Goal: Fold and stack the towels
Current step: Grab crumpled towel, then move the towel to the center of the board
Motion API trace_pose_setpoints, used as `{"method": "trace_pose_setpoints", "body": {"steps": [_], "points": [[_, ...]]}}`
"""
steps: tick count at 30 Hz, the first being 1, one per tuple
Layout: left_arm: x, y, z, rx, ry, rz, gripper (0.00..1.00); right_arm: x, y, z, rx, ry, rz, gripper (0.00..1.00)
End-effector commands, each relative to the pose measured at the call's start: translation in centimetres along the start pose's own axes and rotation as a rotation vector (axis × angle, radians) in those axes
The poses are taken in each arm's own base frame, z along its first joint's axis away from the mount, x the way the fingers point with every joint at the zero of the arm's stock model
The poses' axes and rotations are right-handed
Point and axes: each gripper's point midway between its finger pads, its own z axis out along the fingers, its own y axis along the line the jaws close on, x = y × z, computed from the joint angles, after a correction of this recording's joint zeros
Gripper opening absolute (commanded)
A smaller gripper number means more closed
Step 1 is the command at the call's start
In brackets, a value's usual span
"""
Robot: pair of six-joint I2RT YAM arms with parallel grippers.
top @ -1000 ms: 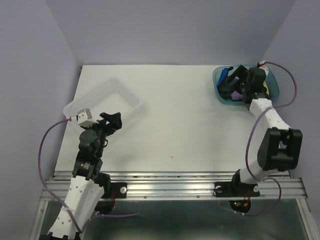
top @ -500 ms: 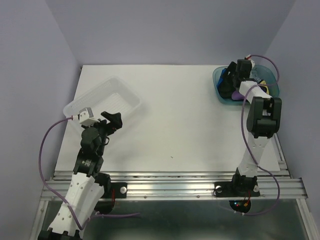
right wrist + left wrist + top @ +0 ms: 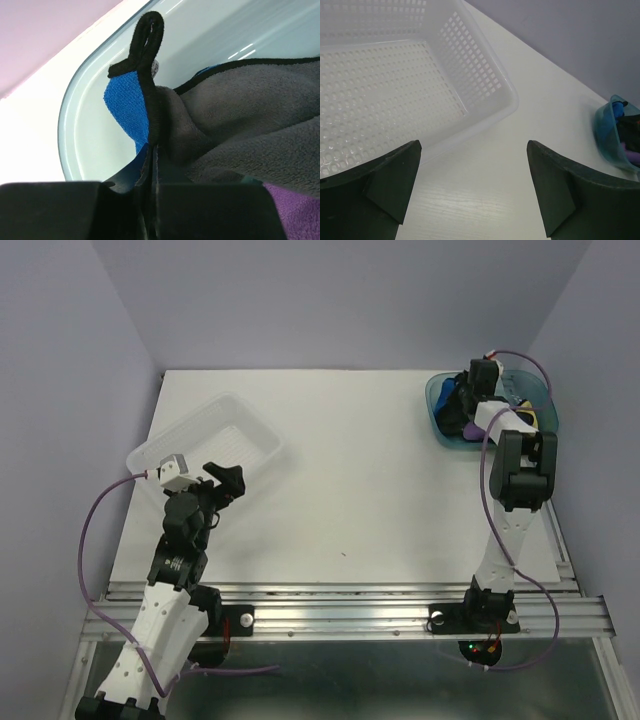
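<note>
The towels lie bunched in the teal tub [image 3: 437, 405] at the table's far right corner. My right gripper [image 3: 470, 390] reaches into the tub. In the right wrist view its jaws [image 3: 154, 170] are shut on the black-edged hem of the blue towel [image 3: 125, 105], whose dark grey reverse face [image 3: 240, 115] bulges to the right. A purple towel [image 3: 295, 210] lies below it, also visible from above [image 3: 471, 428], and a bit of yellow towel [image 3: 531, 418] peeks out beside the arm. My left gripper [image 3: 228, 480] hovers open over bare table [image 3: 474, 145], holding nothing.
A clear perforated plastic tray [image 3: 205, 440] stands at the left of the table, just beyond my left gripper; its near corner [image 3: 485, 85] is close ahead. The tub's rim [image 3: 605, 130] shows far right. Purple walls enclose the table.
My right gripper has gone from open to shut, pinching the blue towel's edge, after the right arm moved down into the tub. The left arm has hardly moved.
</note>
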Motion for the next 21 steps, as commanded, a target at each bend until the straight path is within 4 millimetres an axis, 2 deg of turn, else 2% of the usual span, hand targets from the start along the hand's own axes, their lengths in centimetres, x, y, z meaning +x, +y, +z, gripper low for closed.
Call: {"method": "trace_pose_setpoints", "body": {"steps": [1, 2, 3, 7, 8, 9, 10, 14, 15, 17, 18, 19, 20, 21], "points": [[-1.5, -0.9, 0.0, 0.023, -0.05, 0.002, 0.99, -7.3, 4.4, -3.8, -0.102, -0.177, -0.004, 0.01], [-1.5, -0.8, 0.0, 0.023, -0.05, 0.004, 0.99, -6.8, 4.1, -4.4, -0.091, -0.171, -0.01, 0.01], [-1.5, -0.9, 0.0, 0.025, -0.05, 0.003, 0.99, -9.7, 5.3, -6.7, -0.121, -0.26, -0.014, 0.01], [-1.5, -1.1, -0.2, 0.035, -0.049, 0.001, 0.99, -11.8, 6.1, -10.7, -0.145, -0.336, -0.029, 0.01], [-1.5, -1.1, -0.2, 0.038, -0.049, -0.001, 0.99, -13.5, 7.0, -13.1, -0.174, -0.381, -0.032, 0.01], [-1.5, -1.2, -0.2, 0.041, -0.049, 0.001, 0.99, -13.9, 7.3, -14.0, -0.193, -0.39, -0.039, 0.01], [-1.6, -1.2, -0.3, 0.041, -0.052, -0.001, 0.99, -15.0, 7.9, -16.1, -0.214, -0.426, -0.047, 0.01], [-1.8, -1.3, -0.5, 0.051, -0.06, -0.005, 0.99, -16.3, 9.2, -19.6, -0.272, -0.449, -0.071, 0.01], [-1.9, -1.3, -0.6, 0.05, -0.066, -0.006, 0.99, -17.0, 10.0, -21.4, -0.31, -0.469, -0.079, 0.01], [-2.0, -1.4, -0.6, 0.052, -0.07, -0.009, 0.99, -17.3, 10.9, -23.2, -0.346, -0.482, -0.102, 0.01], [-1.9, -1.3, -0.6, 0.051, -0.066, -0.008, 0.99, -17.3, 12.6, -25.2, -0.438, -0.477, -0.135, 0.01], [-1.9, -1.3, -0.6, 0.05, -0.064, -0.007, 0.99, -17.4, 13.4, -26.3, -0.48, -0.477, -0.147, 0.01], [-1.9, -1.3, -0.6, 0.05, -0.064, -0.009, 0.99, -17.7, 14.9, -28.6, -0.565, -0.481, -0.173, 0.01], [-1.8, -1.4, -0.5, 0.052, -0.061, -0.01, 0.99, -17.9, 15.8, -29.9, -0.609, -0.484, -0.182, 0.01]]}}
